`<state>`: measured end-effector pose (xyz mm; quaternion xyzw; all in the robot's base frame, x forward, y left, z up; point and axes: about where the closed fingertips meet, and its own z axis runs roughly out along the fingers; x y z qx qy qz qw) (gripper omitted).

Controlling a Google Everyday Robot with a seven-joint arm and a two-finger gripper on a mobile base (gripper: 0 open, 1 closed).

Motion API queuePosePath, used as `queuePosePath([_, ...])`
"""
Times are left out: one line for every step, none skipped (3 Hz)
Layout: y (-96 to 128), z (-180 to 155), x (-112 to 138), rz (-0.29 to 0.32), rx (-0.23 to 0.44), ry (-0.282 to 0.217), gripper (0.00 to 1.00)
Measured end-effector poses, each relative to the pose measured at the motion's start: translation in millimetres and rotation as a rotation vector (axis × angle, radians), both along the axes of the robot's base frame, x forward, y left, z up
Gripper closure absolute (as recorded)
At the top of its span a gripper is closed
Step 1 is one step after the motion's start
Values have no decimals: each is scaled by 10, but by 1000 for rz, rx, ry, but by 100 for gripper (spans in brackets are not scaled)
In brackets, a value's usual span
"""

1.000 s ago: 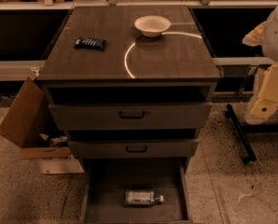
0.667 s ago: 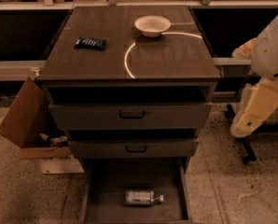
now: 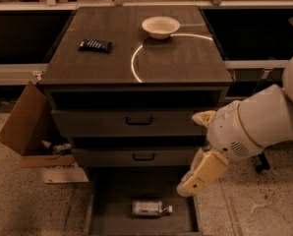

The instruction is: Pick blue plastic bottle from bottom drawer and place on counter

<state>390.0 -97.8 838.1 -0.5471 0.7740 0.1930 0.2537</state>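
The blue plastic bottle (image 3: 150, 208) lies on its side on the floor of the open bottom drawer (image 3: 114, 198), cap pointing right. The counter (image 3: 176, 58) is the dark wood-grain cabinet top with a bright curved light arc. My arm reaches in from the right, and its cream-coloured gripper (image 3: 190, 183) hangs down in front of the cabinet's lower right. The gripper sits above the drawer's right edge, up and to the right of the bottle and apart from it.
A white bowl (image 3: 160, 27) and a dark flat snack packet (image 3: 95, 45) sit on the counter. The two upper drawers (image 3: 136, 122) with black handles stand slightly open. An open cardboard box (image 3: 26, 127) lies on the floor at the left.
My arm has swung in from the far right, down and leftward. The gripper now hangs over the bottom drawer's right edge. The bottle has not moved.
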Motion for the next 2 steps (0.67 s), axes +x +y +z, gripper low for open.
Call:
queuePosePath([114,22,-40,-3,39,15,0])
queuePosePath([207,-318,-42,20,59,25,0])
